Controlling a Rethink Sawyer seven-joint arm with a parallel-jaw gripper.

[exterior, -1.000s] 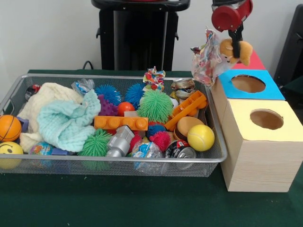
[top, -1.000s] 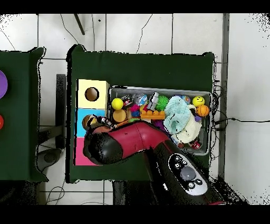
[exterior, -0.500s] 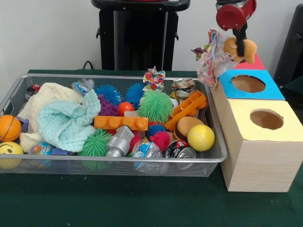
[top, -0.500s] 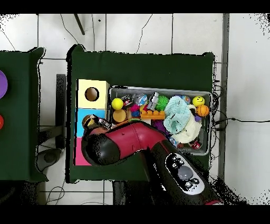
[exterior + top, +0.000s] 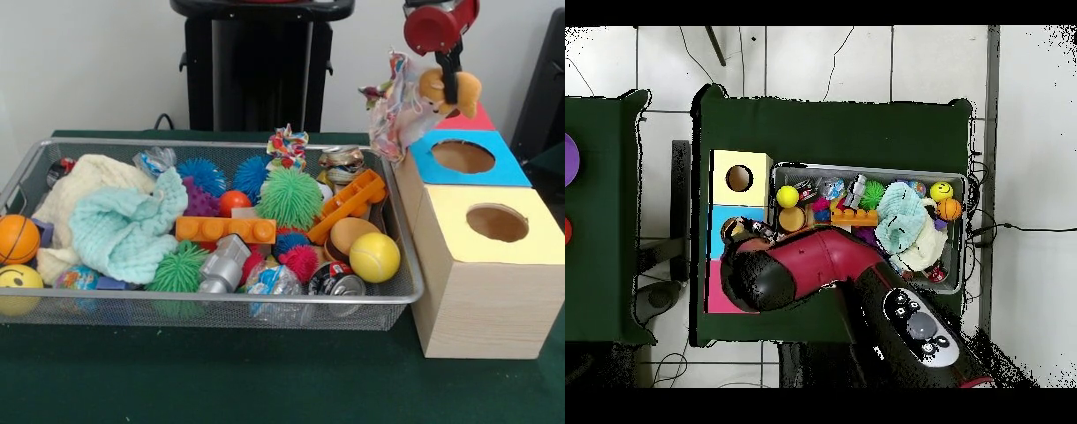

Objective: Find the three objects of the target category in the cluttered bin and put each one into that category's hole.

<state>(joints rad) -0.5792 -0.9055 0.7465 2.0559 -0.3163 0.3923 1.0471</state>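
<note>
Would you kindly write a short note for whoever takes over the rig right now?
End effector: shut on the tan-brown plush animal, held in the air above the far end of the row of boxes. A multicoloured crinkly wrapper hangs beside the plush, carried along with it.
Red-topped pale wooden box: only a corner of its top shows, behind the blue-topped box; its hole is hidden in both views.
Silver wire-mesh bin: full of clutter; no duck or tiger plush visible.
Done: one plush picked. Left: drop it in the red box's hole, then find the others.
</note>
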